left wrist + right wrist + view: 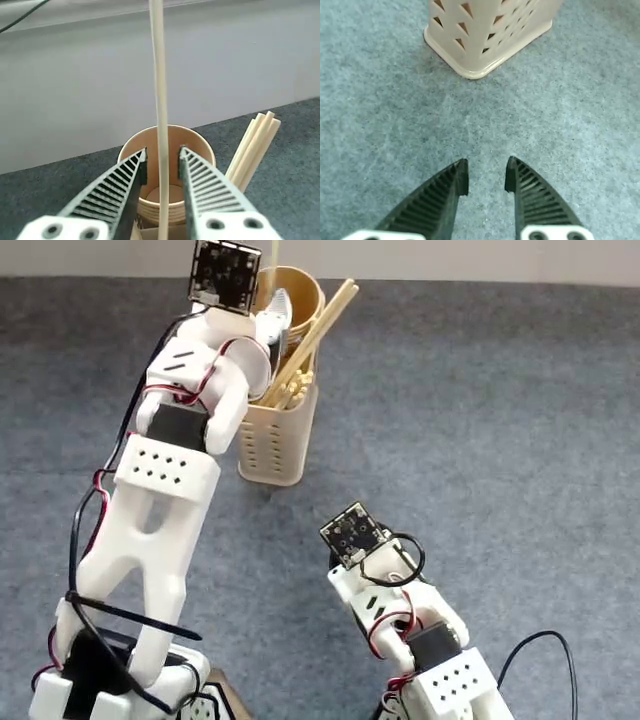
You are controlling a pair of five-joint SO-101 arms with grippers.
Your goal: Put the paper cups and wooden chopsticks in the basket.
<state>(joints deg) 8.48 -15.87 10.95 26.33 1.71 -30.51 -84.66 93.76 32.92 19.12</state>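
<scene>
A beige perforated basket (272,445) stands upright at the back of the grey mat. It holds stacked paper cups (300,290) and a bundle of wooden chopsticks (320,325) leaning to the right. My left gripper (162,152) hovers right over the cup stack (197,142). One chopstick (159,75) stands upright between its fingers, with a gap on each side, its lower part in front of the cup. The leaning chopsticks (252,145) show beside the cup. My right gripper (486,175) is open with nothing in it, low over the mat a little in front of the basket (485,30).
Grey carpet-like mat (520,420) stretches to the right of the basket and around both arms. A pale wall runs along the back edge. The right arm (400,610) sits near the front centre, its cables trailing to the front right.
</scene>
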